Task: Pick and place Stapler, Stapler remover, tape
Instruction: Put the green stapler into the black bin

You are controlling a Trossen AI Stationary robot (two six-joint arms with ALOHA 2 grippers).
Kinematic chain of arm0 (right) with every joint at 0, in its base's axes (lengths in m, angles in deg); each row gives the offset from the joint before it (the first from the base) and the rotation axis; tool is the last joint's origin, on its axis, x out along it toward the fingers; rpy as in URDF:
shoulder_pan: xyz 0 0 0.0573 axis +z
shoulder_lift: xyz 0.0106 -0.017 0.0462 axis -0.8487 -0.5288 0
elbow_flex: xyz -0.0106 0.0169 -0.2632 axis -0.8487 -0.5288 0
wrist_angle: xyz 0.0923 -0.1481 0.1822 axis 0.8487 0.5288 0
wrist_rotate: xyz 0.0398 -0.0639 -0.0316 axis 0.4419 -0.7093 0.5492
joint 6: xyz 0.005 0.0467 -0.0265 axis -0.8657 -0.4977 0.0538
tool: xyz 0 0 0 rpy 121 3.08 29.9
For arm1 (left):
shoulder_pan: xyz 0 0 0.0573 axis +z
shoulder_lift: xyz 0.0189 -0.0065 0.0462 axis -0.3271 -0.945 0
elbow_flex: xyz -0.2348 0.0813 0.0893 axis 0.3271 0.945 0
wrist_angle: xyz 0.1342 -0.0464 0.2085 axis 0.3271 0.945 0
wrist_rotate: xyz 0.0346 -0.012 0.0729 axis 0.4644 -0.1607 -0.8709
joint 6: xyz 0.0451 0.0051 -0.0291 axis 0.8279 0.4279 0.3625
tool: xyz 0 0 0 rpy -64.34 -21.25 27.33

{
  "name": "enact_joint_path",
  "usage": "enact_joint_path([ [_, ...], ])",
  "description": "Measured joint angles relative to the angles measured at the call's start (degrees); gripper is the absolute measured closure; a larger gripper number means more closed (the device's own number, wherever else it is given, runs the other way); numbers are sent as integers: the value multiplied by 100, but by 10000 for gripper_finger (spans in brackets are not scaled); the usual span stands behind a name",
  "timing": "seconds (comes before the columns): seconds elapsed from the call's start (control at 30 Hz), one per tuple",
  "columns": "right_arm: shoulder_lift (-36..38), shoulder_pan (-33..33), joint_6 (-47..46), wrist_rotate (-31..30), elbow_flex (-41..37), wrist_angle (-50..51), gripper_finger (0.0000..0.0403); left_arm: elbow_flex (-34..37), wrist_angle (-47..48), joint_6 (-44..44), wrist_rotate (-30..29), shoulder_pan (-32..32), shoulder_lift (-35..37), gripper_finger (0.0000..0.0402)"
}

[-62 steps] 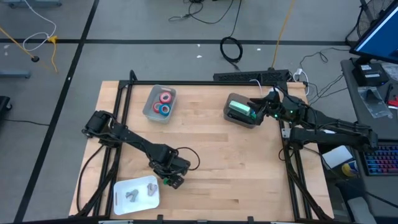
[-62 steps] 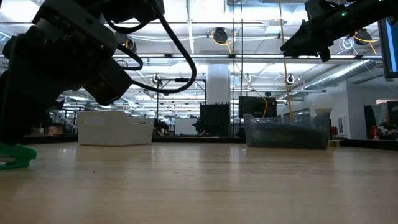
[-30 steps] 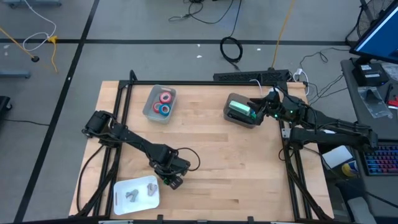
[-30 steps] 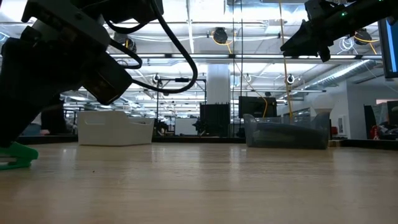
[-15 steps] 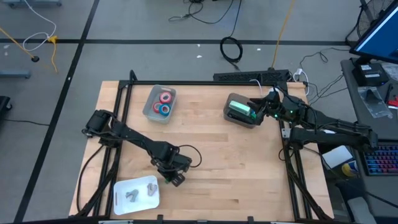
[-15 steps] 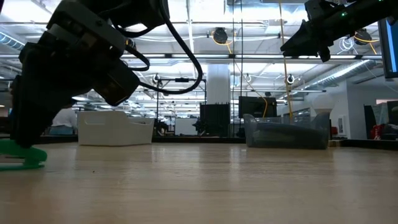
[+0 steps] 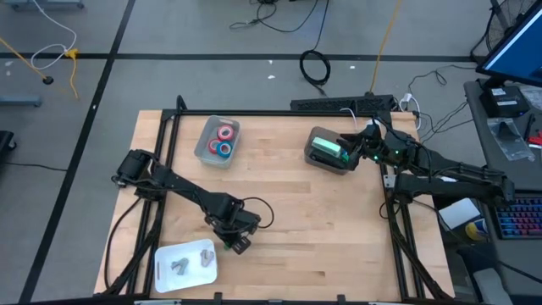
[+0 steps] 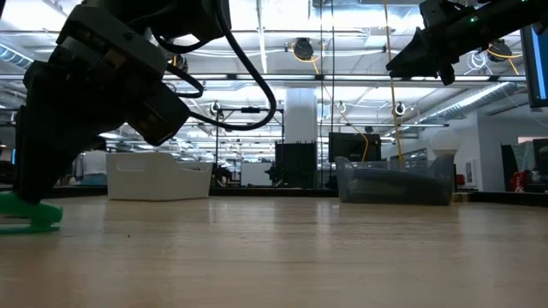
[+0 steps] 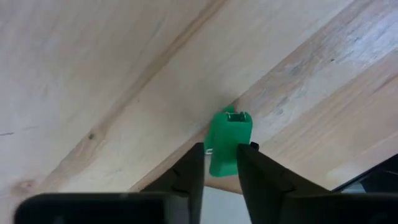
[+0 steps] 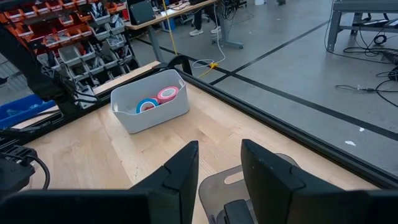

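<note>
My left gripper (image 7: 238,246) is down on the table near its front edge, shut on a small green piece (image 9: 227,138) that I take for the stapler remover. The low view shows that piece (image 8: 30,214) lying flat on the wood. A green stapler (image 7: 327,150) lies in a grey bin (image 7: 315,161) at the far right. My right gripper (image 7: 356,146) hangs above that bin, open, with nothing between its fingers (image 10: 180,180). Red and blue tape rolls (image 7: 222,141) lie in a pale bin (image 7: 206,151) at the far left. My left gripper pinches the green piece by its two long sides (image 9: 216,163), at the end nearer the wrist, between its two fingers. The fingers slant down from above and lie along the piece. Its underside rests on the table (image 8: 38,224), and its far end sticks out past the fingertips.
A white tray (image 7: 166,254) with two grey pieces (image 7: 179,266) lies at the front left, right beside my left gripper. A black frame (image 7: 279,113) runs around the table. Bare wood (image 7: 313,229) lies between the two arms.
My left gripper has shifted slightly toward the table's right edge. The green piece has slid a little that way along the wood with it. My right arm has kept still.
</note>
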Motion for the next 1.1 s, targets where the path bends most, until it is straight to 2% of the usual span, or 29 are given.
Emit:
enact_joint_path([
  [0.17,0,1,0,-2,0,0,287,0,-20,188,14,89,0,247],
  [0.27,0,2,0,-5,0,0,287,0,-17,305,261,180,0,209],
  [0.4,1,2,0,-5,0,0,287,0,34,327,330,213,0,176],
  [0.73,2,0,0,-7,0,0,287,0,246,320,332,-67,0,182],
  [1.1,2,2,0,-9,0,0,287,0,236,504,-222,-72,0,187],
])
